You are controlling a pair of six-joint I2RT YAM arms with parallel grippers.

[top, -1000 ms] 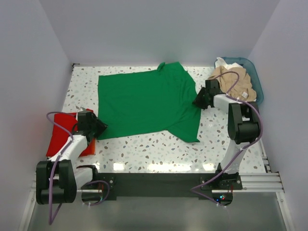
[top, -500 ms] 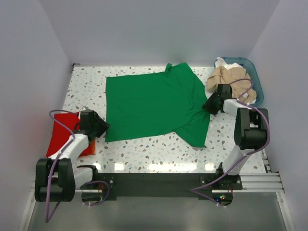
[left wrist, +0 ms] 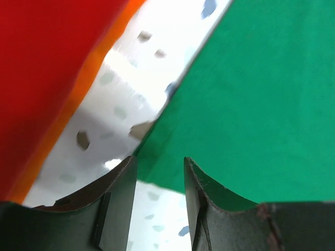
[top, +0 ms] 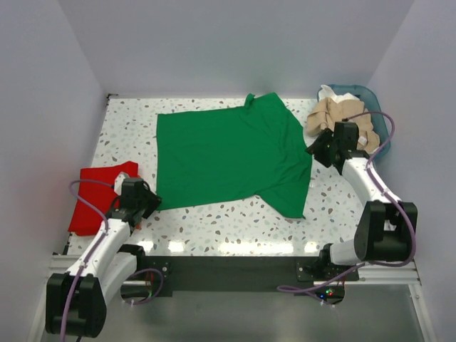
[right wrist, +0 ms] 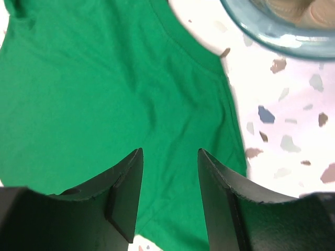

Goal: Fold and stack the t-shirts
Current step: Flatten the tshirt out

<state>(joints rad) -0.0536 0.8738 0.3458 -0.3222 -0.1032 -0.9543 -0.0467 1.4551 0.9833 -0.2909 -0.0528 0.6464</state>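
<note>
Green shirt (top: 228,160) lies flat on the desk (top: 235,224), mid-frame; left fingers (left wrist: 118,201) and right fingers (right wrist: 125,193) both apart, empty.

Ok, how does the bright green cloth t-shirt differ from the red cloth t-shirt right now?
The bright green cloth t-shirt lies spread open, sleeves out, midway across the speckled table; the red cloth t-shirt sits folded compactly at its left edge. The green one covers far more area than the red one. Both are plain and neither is gripped.
</note>
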